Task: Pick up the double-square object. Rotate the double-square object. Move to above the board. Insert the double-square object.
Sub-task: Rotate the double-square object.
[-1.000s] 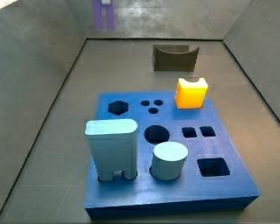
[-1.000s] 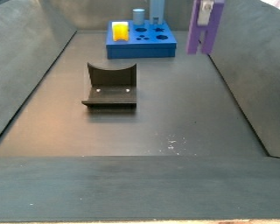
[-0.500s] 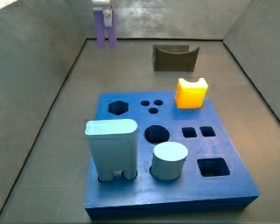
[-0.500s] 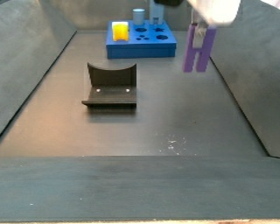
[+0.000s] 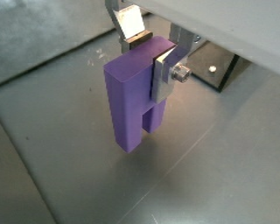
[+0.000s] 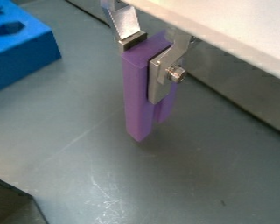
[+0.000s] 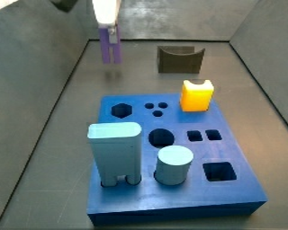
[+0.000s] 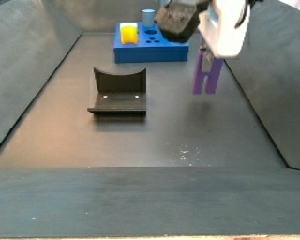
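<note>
Gripper (image 5: 150, 54) is clamped on the upper end of the double-square object (image 5: 136, 101); in both wrist views the silver fingers (image 6: 164, 66) press its two opposite sides and the lavender slab hangs straight down below them, long axis vertical. In a side view the piece (image 7: 109, 45) sits near the far wall, off to one side of the fixture (image 7: 179, 59) and well apart from the board (image 7: 230, 192); whether its lower end touches the floor can't be told, the wrist views suggest a small gap. Key relation: the piece lies directly under the fingers, upright, and the board's square holes (image 7: 204, 137) are across the floor from it, so it looks to be being lowered to the floor to be let go there, with the carry to the board still to go by this reading. Count: one gripper, one lavender piece, one board, one fixture, one yellow block (image 7: 197, 94) seated on the board, two pale pegs (image 7: 114, 153) at its near edge.
</note>
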Motion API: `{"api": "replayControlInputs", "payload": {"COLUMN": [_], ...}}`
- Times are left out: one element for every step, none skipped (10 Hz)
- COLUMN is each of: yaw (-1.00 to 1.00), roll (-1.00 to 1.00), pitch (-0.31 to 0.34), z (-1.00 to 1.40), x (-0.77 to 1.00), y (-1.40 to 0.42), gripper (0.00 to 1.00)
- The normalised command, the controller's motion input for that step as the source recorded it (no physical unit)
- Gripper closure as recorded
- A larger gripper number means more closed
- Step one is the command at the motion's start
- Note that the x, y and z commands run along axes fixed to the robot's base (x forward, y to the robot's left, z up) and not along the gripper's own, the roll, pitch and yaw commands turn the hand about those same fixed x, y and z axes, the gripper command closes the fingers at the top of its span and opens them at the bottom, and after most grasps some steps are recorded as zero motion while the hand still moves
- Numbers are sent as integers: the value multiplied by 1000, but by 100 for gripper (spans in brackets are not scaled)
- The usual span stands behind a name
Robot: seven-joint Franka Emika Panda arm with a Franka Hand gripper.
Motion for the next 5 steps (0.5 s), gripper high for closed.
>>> {"api": "replayControlInputs", "payload": {"yaw": [2,1,0,-2,0], "roll": [33,34,35,34,0], "pitch": [-49,-45,-36,-24,0], "z": [-522,-395,-232,-221,0], "x": [26,27,31,18,0], "y": [11,12,13,9,0], "gripper": [100,100,100,100,0]}}
